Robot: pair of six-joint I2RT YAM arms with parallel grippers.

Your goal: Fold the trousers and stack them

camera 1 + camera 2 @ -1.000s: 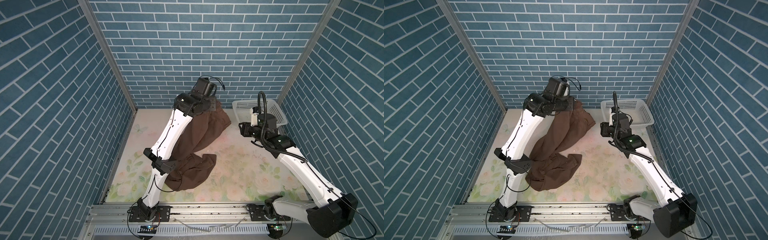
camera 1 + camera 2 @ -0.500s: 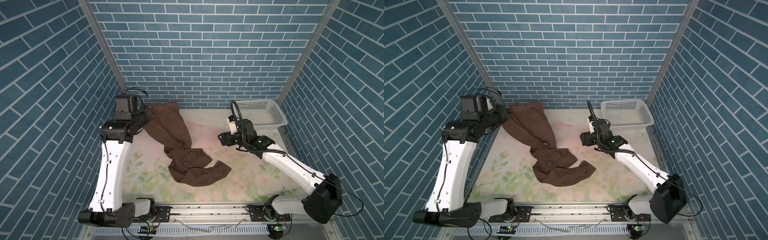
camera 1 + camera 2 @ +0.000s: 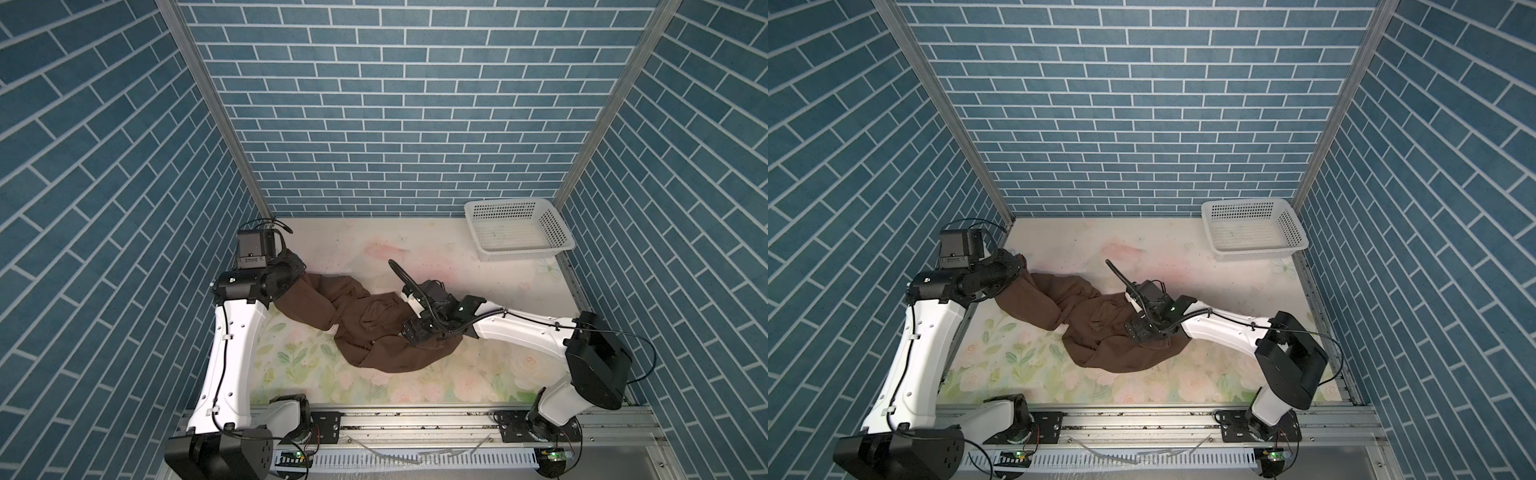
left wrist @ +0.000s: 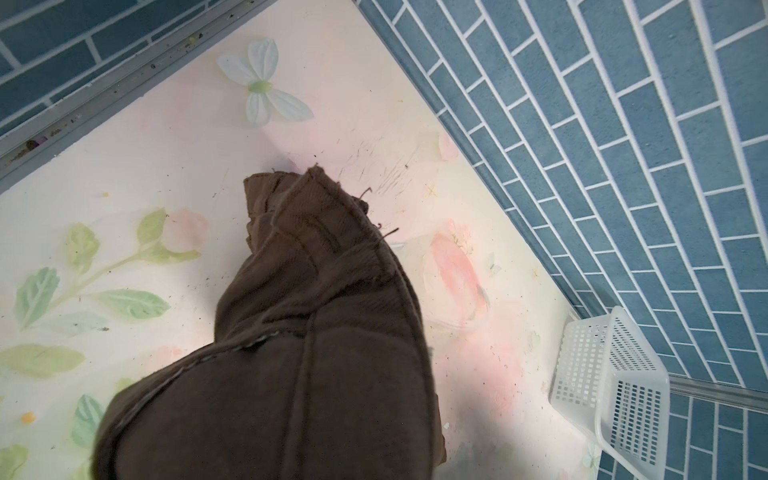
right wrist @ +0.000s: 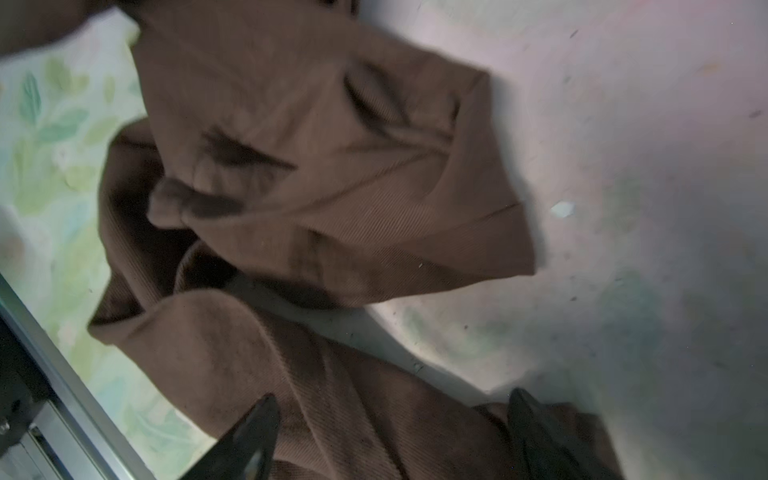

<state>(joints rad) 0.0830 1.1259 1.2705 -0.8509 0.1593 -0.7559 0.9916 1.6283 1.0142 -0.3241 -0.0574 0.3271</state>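
Progress: I see no fold yet; trousers lie twisted, bunched mid-tabletop, well apart from the basket; flattening, folding and stacking all remain, I judge | Left fingers: clenched on one trouser end, lifted near the left edge | Right fingers: released, spread low over the bunched cloth

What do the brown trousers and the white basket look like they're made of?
Trousers: probably a woven cotton-type twill, matte; fine diagonal ribs and soft creases show up close. Basket: stiff moulded plastic, white, smooth; its walls carry a regular grid of holes.
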